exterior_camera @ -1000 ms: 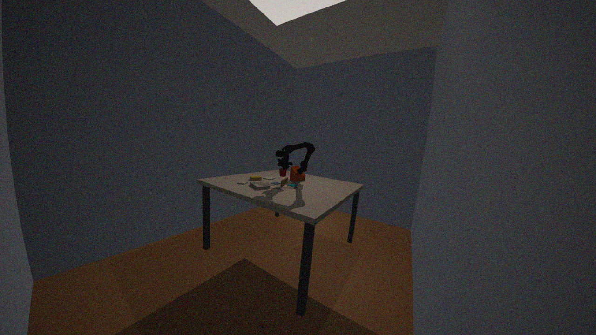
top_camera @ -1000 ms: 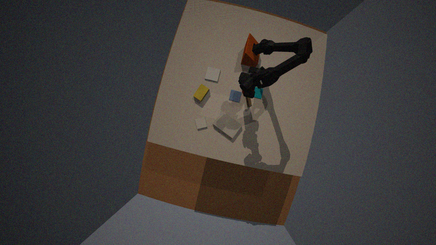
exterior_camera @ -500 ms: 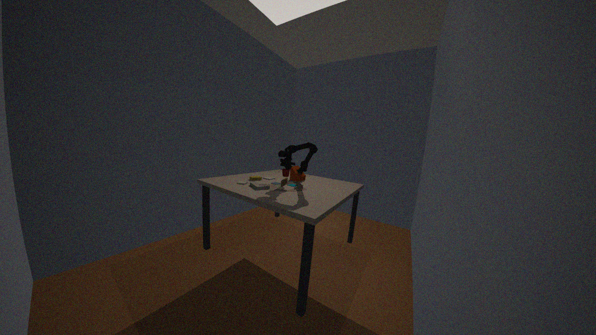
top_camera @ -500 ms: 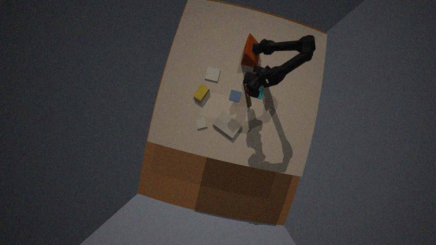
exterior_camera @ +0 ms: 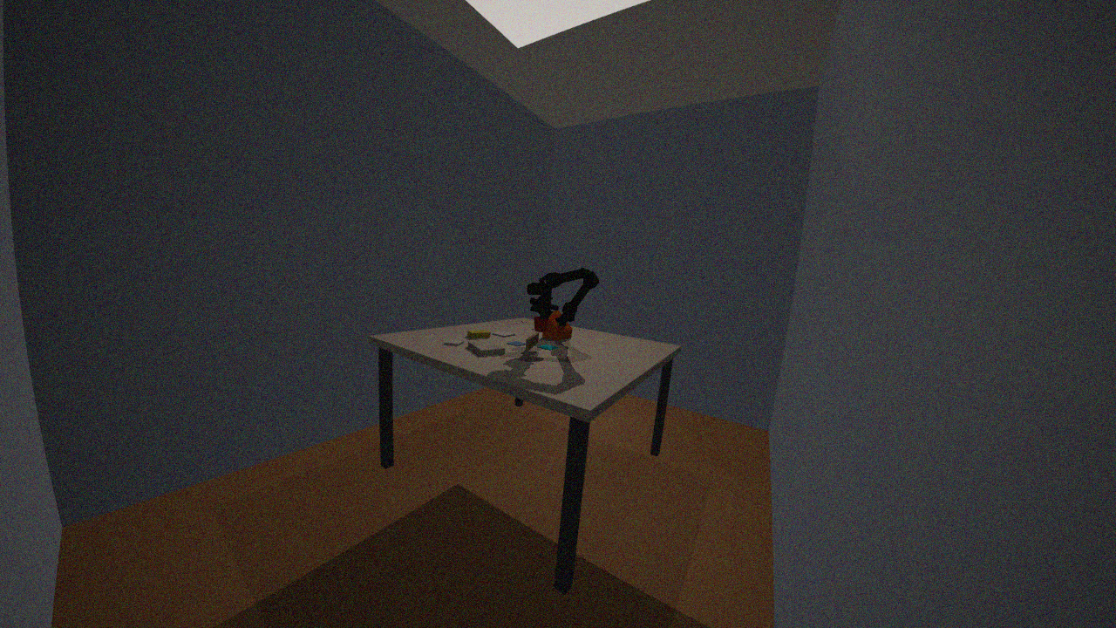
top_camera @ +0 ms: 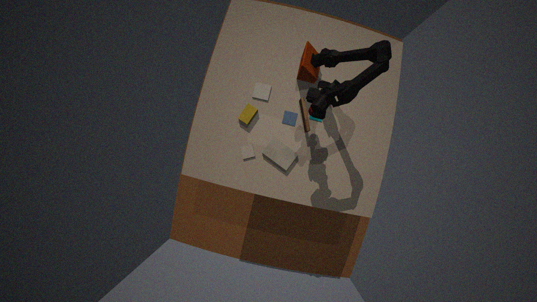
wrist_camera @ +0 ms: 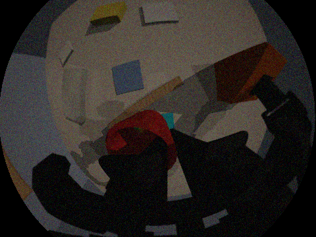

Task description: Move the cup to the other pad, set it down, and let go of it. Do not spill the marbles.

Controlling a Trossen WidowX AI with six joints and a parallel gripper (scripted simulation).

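While gripped, red cup (wrist_camera: 141, 133) hangs over teal pad (top_camera: 315, 118).

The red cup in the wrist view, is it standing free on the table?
No, the jaws of the gripper are shut on the red cup, holding it.
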